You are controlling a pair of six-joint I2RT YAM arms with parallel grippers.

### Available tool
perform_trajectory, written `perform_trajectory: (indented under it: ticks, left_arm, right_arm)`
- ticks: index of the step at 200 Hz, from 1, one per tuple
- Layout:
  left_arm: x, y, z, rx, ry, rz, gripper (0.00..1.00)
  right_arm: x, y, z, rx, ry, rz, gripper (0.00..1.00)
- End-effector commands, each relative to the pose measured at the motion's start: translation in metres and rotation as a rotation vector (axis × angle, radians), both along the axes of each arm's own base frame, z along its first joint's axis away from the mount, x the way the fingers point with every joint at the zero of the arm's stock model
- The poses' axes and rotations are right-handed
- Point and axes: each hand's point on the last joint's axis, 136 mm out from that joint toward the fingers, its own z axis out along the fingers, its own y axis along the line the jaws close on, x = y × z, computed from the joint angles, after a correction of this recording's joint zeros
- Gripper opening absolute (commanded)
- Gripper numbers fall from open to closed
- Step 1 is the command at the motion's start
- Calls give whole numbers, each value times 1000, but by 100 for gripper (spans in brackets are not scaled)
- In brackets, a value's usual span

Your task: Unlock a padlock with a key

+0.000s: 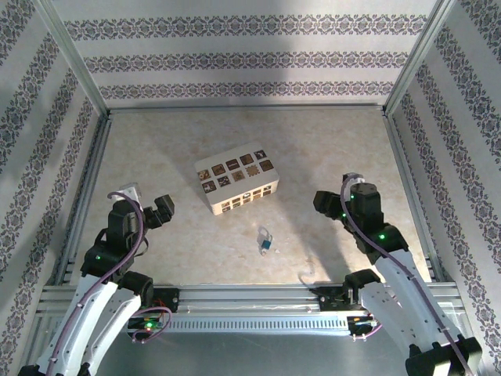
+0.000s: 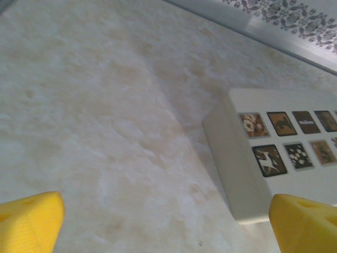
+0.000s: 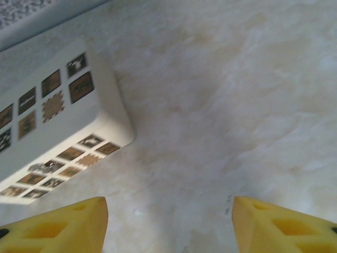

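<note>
From above, we see the padlock (image 1: 266,242) lying near the near edge of the table (image 1: 156,149), between the two arms and close to the box (image 1: 236,182). The left hand (image 1: 160,210) and right hand (image 1: 325,204) hang well away from it.

The left wrist camera shows its yellow fingers (image 2: 29,224) wide apart, holding nothing.

The right wrist camera shows its fingers apart and empty too.

We cannot spot the key, so we guess the unlocking is not done yet.

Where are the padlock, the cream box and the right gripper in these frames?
padlock (image 1: 267,245): top external view, on its blue body.
cream box (image 1: 239,174): top external view, on its tiled top face.
right gripper (image 3: 167,224): right wrist view, midway between its yellow fingertips.
</note>
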Motion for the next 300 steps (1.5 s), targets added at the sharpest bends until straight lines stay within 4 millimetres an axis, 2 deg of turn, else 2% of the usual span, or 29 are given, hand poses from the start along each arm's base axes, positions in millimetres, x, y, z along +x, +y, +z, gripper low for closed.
perform_trajectory:
  ticks: [1, 25, 34, 38, 72, 109, 140, 154, 158, 187, 206, 219, 266, 300]
  left_arm:
    - [1, 19, 14, 149, -30, 32, 99]
    - [7, 27, 19, 204, -69, 61, 99]
    - [9, 30, 20, 215, -83, 80, 99]
    - [10, 31, 20, 220, -88, 90, 99]
    - [18, 42, 13, 250, -125, 165, 99]
    - [23, 50, 8, 296, -127, 207, 99]
    - [28, 53, 3, 321, -128, 224, 99]
    - [31, 53, 1, 330, -132, 225, 99]
    - [32, 53, 0, 333, -132, 225, 99]
    - [39, 52, -8, 355, -127, 221, 99]
    - [43, 53, -12, 365, -116, 228, 99]
    - [45, 54, -14, 365, -111, 240, 99]
    - [51, 54, -22, 371, -101, 243, 99]
    - [59, 53, -26, 395, -97, 222, 99]
  right_arm:
    - [10, -20, 12, -119, -60, -19, 68]
    - [21, -34, 13, -198, -125, -49, 85]
    - [26, -40, 13, -234, -156, -64, 97]
    - [28, -43, 13, -250, -169, -75, 98]
    - [43, -55, 9, -356, -271, -92, 98]
    - [54, -62, -8, -454, -264, -68, 99]
    - [64, -63, -21, -432, -280, -62, 98]
    - [70, -64, -20, -415, -297, -63, 99]
    - [68, -64, -33, -411, -277, -59, 98]
    - [77, -65, -43, -373, -325, -67, 98]
    - [86, -64, -47, -361, -353, -63, 98]
    - [91, -55, -47, -362, -372, -1, 98]
    - [104, -48, -40, -365, -480, 27, 98]
    - [117, -42, -61, -343, -481, 63, 98]
